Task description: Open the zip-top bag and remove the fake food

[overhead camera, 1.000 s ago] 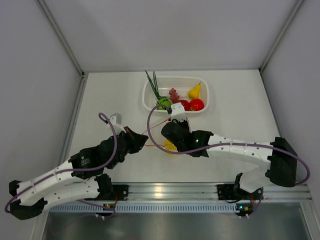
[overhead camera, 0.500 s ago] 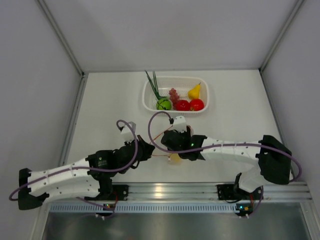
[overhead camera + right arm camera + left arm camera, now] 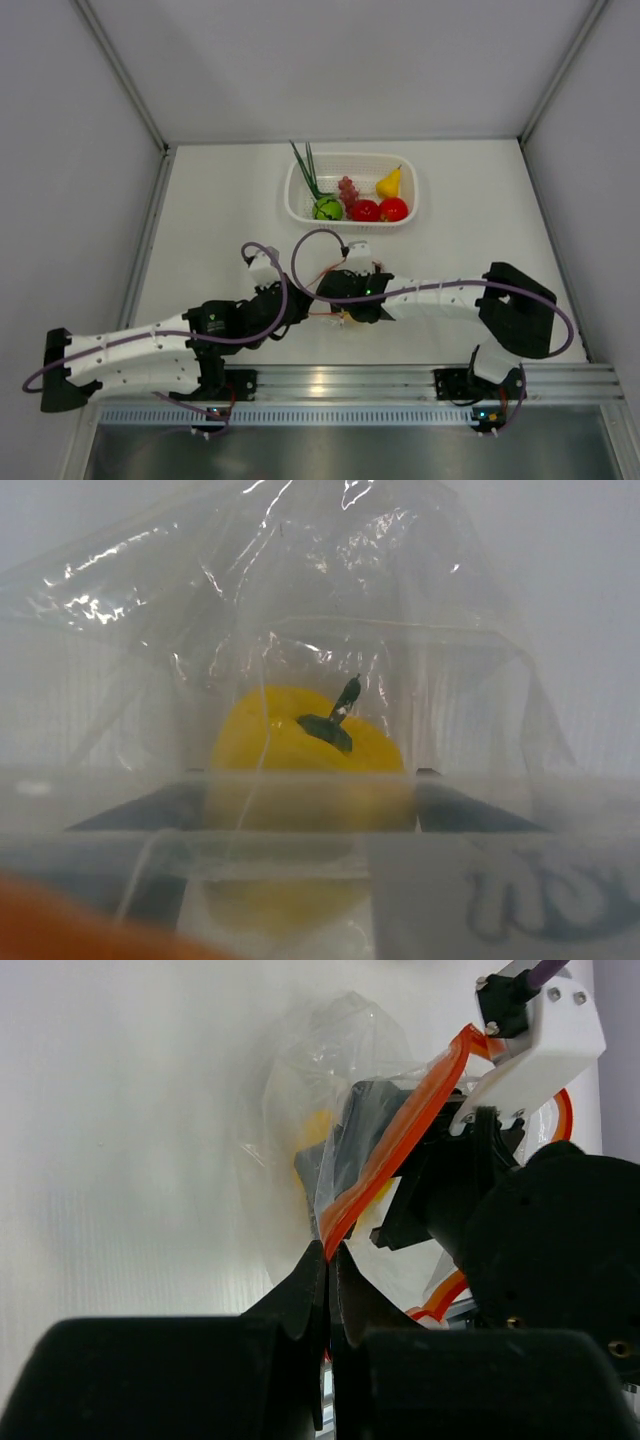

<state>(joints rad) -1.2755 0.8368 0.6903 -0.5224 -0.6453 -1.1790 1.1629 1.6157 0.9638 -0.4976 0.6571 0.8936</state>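
Observation:
The clear zip-top bag (image 3: 300, 1070) is held up by its rim above the table near the front edge, small in the top view (image 3: 347, 321). My left gripper (image 3: 330, 1252) is shut on its orange-red zip strip (image 3: 398, 1150), raised at the centre (image 3: 297, 308). My right gripper (image 3: 346, 303) reaches into the bag's mouth. In the right wrist view it is open (image 3: 305, 808), with dark fingers (image 3: 130, 812) either side of a yellow fake food piece (image 3: 300, 755) with a green stem. Crinkled plastic lies across the lens.
A white perforated basket (image 3: 297, 197) stands at the back. It holds green stalks (image 3: 305, 165), a green ball (image 3: 327, 208), grapes (image 3: 347, 188), a yellow pear (image 3: 389, 183) and two red round pieces (image 3: 393, 209). Grey walls enclose the table on three sides.
Both arms have drawn the bag toward the near edge of the table. The right gripper has gone from nearly shut to wide open inside the bag. The left grip on the strip is unchanged.

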